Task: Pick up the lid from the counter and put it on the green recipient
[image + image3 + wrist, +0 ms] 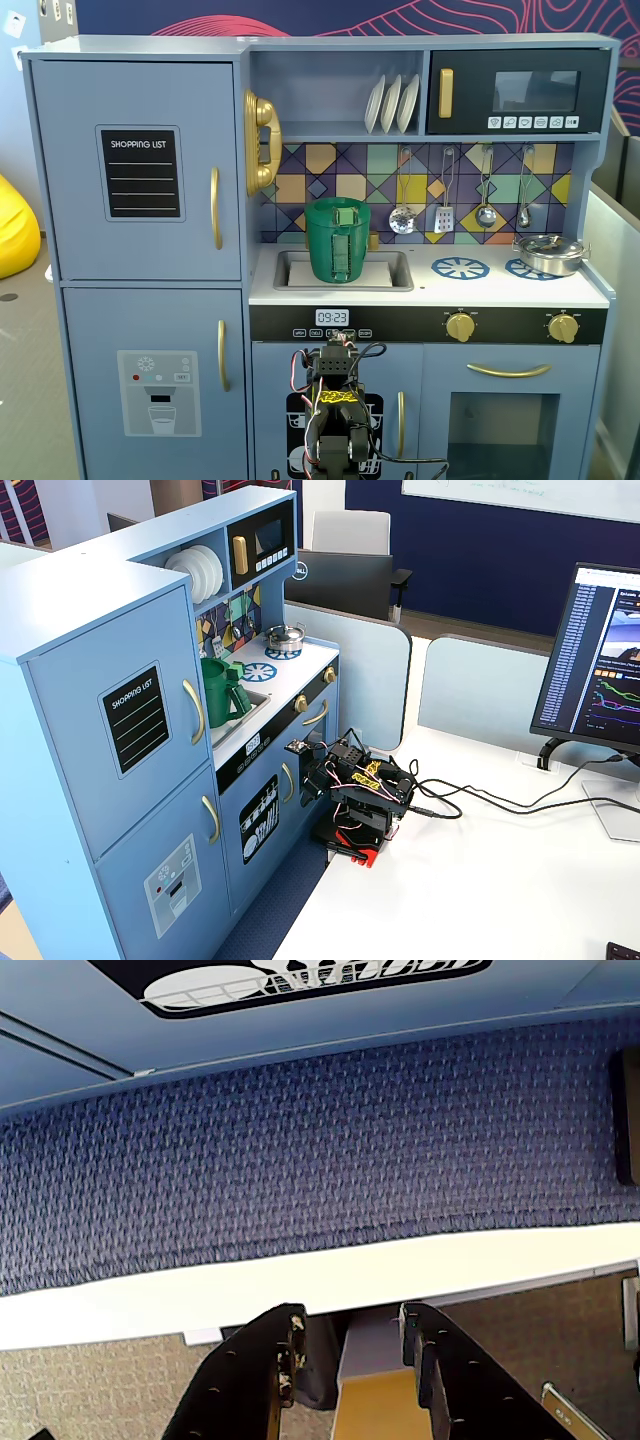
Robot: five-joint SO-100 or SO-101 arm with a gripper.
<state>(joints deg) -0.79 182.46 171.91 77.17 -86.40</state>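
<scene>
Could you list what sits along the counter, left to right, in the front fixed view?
Green recipient with the lid on it, standing in the sink → blue burner ring → steel pot on the second burner.

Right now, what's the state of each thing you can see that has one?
lid: seated on the green recipient.
green recipient: upright in the sink, closed.
gripper: open, empty, low in front of the kitchen.
steel pot: lidded, on the right burner.
microwave: door shut.

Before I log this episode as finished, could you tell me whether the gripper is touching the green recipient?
Apart. A fixed view shows the gripper folded low before the cabinet doors, while the green recipient stands up in the sink.
</scene>
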